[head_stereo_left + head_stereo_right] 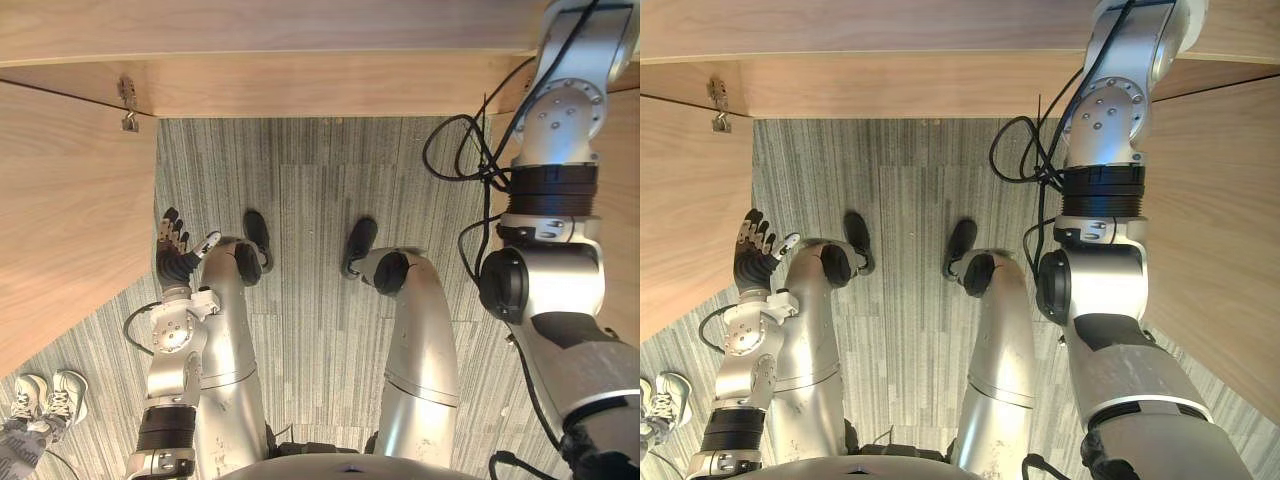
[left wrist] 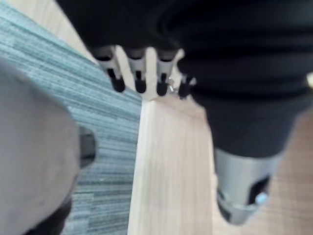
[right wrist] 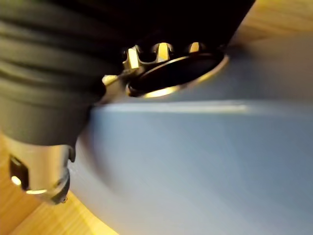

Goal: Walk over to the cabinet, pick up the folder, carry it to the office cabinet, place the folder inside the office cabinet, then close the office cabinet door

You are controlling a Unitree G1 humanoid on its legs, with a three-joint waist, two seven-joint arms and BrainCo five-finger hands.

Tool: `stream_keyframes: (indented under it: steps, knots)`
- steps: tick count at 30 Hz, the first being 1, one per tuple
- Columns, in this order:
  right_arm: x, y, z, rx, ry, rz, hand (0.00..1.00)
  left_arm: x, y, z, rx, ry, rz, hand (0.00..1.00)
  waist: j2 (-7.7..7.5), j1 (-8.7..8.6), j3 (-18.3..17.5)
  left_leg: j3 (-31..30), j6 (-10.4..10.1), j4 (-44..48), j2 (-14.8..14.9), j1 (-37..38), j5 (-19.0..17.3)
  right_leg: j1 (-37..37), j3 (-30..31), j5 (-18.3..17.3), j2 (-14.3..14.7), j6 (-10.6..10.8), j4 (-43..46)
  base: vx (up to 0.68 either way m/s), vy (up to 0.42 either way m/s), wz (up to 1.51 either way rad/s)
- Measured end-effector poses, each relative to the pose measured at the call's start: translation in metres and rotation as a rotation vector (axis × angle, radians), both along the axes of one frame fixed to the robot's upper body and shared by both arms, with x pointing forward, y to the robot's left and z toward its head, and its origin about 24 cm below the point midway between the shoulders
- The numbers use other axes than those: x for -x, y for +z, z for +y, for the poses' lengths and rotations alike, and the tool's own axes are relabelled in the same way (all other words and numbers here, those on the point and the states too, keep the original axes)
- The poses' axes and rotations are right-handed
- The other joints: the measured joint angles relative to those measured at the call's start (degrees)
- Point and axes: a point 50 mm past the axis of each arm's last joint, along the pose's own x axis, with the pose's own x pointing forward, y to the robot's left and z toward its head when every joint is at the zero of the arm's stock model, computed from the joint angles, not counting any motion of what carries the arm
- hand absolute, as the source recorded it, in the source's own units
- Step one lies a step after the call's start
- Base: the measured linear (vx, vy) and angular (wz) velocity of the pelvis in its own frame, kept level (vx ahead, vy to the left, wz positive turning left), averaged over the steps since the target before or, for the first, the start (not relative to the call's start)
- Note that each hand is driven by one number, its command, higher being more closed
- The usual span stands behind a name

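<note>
folder (image 3: 195,161), pale blue, lies against the right robot hand (image 3: 58,98), its fingers (image 3: 132,58) hooked over the far edge, clamped on it; left robot hand (image 1: 176,250) hangs slack-fingered beside a wooden cabinet panel (image 1: 60,220).

The folder (image 3: 195,161) held in the right hand (image 3: 160,50) is smooth plastic with a soft sheen, while beside the left hand (image 1: 178,248) are a matt, grained wood door (image 1: 60,220) and rough, ribbed carpet (image 1: 310,200).

Bare carpet (image 1: 320,180) between left wooden panel (image 1: 60,220) and right wooden panel (image 1: 1215,250), probably open doors.
</note>
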Motion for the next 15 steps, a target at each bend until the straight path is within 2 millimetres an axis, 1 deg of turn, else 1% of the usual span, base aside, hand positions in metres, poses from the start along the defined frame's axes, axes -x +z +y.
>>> stream_keyframes:
  steps: [5, 7, 12, 15]
  knots:
    - [-0.002, 0.004, 0.0, 0.004, 0.005, 0.004, 0.0, 0.0, 0.0, 0.0, 0.006, -0.002, -0.001, 0.0, 0.0, -0.12, 0.0, -0.09, -0.25, -1.1, -0.07, 0.05, 1.0, 0.0, -0.37, 0.38, -0.01, -0.38, -0.64, -0.01, -0.003, 0.01]
    - [-0.001, 0.007, -0.003, 0.025, -0.008, 0.0, 0.0, 0.0, 0.0, 0.0, 0.018, -0.003, -0.003, 0.0, 0.0, -0.08, 0.0, -0.1, -0.35, -2.14, -0.1, 0.06, 1.83, 0.01, -0.71, 0.77, -0.01, -0.48, -1.5, -0.03, -0.01, 0.04]
    - [0.0, 0.014, -0.002, 0.054, -0.009, -0.021, 0.0, 0.001, -0.001, 0.002, 0.012, -0.005, -0.001, 0.0, -0.01, -0.64, 0.0, -0.14, -0.51, -3.01, -0.1, 0.16, 2.63, 0.07, -1.05, 1.17, 0.01, -0.62, -2.11, 0.0, 0.0, 0.0]
    - [0.0, 0.014, -0.003, 0.048, -0.001, -0.024, 0.0, 0.001, -0.001, 0.001, 0.02, -0.008, 0.0, 0.0, -0.01, -0.68, 0.0, -0.14, -0.44, -3.34, -0.08, 0.42, 2.91, 0.27, -1.17, 1.6, 0.05, -1.18, -2.35, 0.0, 0.0, 0.0]
